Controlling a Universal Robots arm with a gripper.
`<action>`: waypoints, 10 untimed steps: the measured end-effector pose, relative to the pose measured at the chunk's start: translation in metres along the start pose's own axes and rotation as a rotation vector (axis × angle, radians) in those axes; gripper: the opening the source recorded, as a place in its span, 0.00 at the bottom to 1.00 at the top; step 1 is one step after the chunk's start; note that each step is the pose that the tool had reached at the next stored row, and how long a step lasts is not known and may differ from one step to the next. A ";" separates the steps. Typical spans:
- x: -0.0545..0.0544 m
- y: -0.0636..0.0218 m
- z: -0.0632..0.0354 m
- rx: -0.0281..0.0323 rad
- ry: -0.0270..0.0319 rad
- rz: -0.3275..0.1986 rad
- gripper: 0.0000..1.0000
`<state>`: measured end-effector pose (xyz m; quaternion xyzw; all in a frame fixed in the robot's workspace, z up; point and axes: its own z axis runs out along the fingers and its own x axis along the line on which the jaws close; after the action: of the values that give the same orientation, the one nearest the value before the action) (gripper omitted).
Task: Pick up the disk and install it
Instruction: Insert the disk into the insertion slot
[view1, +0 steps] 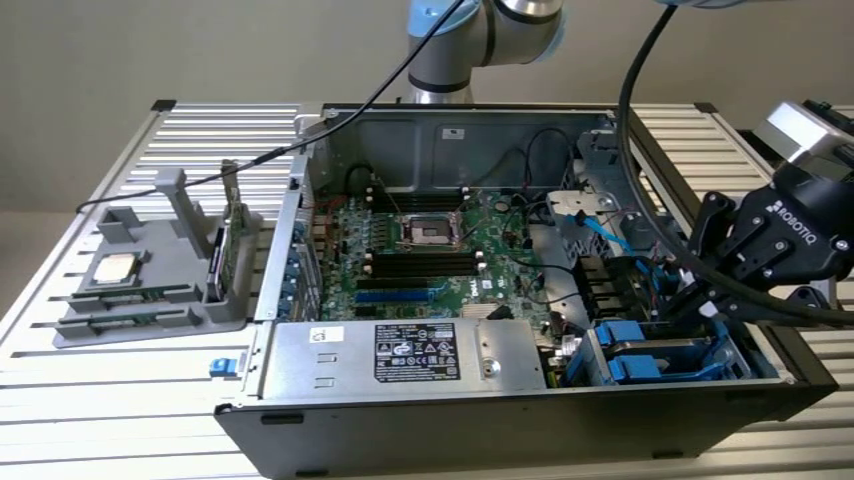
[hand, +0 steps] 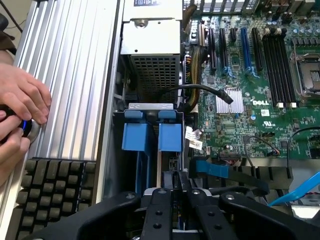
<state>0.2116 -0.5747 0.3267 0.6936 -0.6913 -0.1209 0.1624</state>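
Exterior view: at lower right, the fingers are seen nearly together, clamped on the disk, which is held edge-on directly below them, over the drive bay.

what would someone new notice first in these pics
The open computer case with its green motherboard stands out at the centre of the exterior view. At its right the black gripper reaches down into the drive bay by the blue carriers. In the wrist view a person's hands rest beside a keyboard.

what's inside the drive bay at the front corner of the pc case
Blue carrier frames stand side by side in the drive bay, and the gripper is at its opening. The gripper covers the bay's deeper part.
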 end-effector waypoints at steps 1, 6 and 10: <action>0.000 0.0000 0.0000 0.0002 0.0009 -0.002 0.17; -0.001 0.0000 0.0000 0.0008 0.0055 -0.013 0.17; -0.001 0.0000 0.0000 0.0012 0.0078 -0.018 0.17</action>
<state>0.2117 -0.5735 0.3266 0.7005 -0.6843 -0.1192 0.1636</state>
